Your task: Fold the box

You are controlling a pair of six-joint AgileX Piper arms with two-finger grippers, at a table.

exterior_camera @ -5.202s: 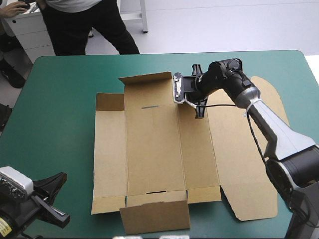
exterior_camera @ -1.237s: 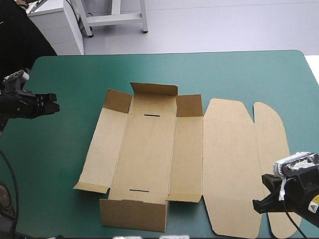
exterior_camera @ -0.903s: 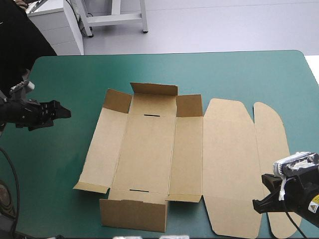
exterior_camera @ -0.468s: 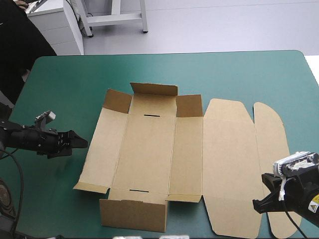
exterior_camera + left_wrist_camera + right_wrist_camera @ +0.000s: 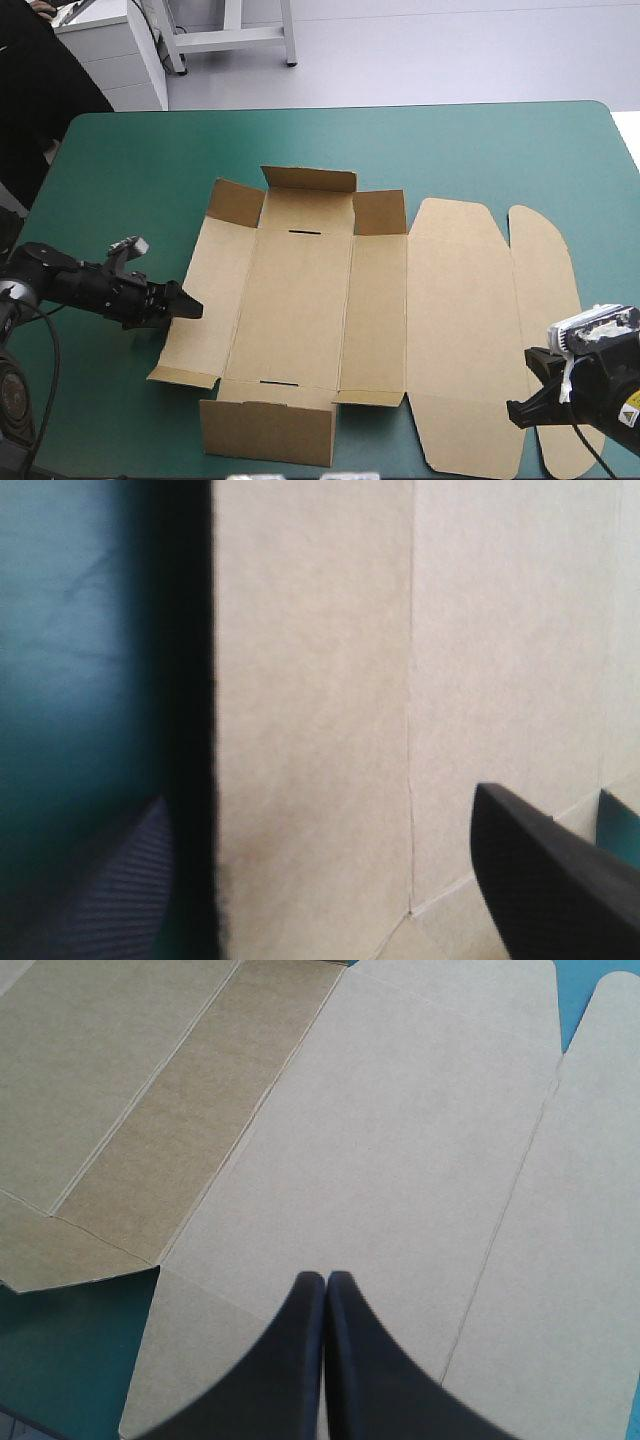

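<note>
**Open at the box's left edge, shut above the lid**

Left gripper (image 5: 186, 309): fingers spread well apart, nothing clamped. Between them, the outer edge of the left side panel (image 5: 205, 300) of the brown box (image 5: 300, 300). One black finger (image 5: 545, 885) over the board, the other out past the edge, above the teal-green counter (image 5: 130, 170). Contact with the board: cannot tell. Ahead of this gripper, plain board crossed by one long crease.

Right gripper (image 5: 325, 1280): fingers pressed together into a single pointed arch, holding nothing. Under and just ahead of it, the flat lid panel (image 5: 460, 310). Beside it, on the side away from the other gripper, the rounded tuck flap (image 5: 545, 290), also flat. Farther ahead and toward the left gripper, the right side panel (image 5: 375, 310) and the base beyond it.

Box as a whole: opened out on the middle of the counter, between the two grippers. Far wall (image 5: 308, 180) and near wall (image 5: 268, 432) raised. Two small corner flaps next to the far wall tilted up. Lid and tuck flap spread flat toward the right gripper's side, reaching almost to the counter's near edge.
</note>
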